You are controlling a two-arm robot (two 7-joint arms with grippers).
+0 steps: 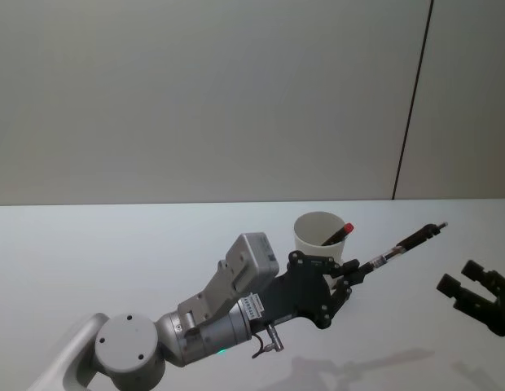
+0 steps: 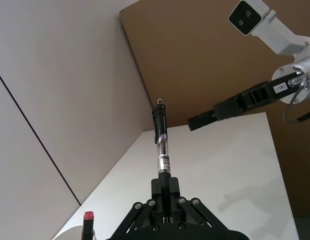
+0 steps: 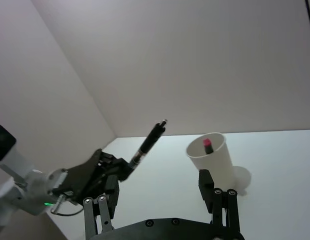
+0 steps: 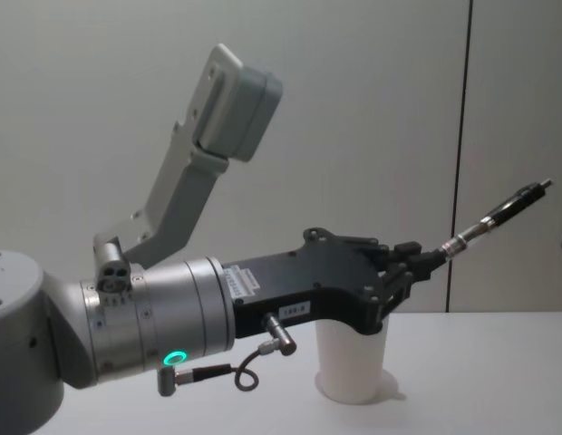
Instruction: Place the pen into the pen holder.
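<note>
At frame centre, head view: left gripper (image 1: pixel 356 273) clamped on pen (image 1: pixel 403 242) | hold it still for right gripper to take | right gripper (image 1: pixel 472 287) apart, lower right.

Left gripper (image 1: pixel 350 273) up at centre frame, pen clamped above the table.

The black clip-topped pen (image 1: pixel 403 243) slants from the fingers toward the upper right of the head view, passing just right of the white tapered paper cup (image 1: pixel 318 236) standing behind the gripper on the white table (image 1: pixel 114 244). A red-capped marker (image 1: pixel 338 235) leans inside the cup. The right gripper (image 1: pixel 472 293) sits at the right edge, fingers spread, well apart from the pen.
</note>
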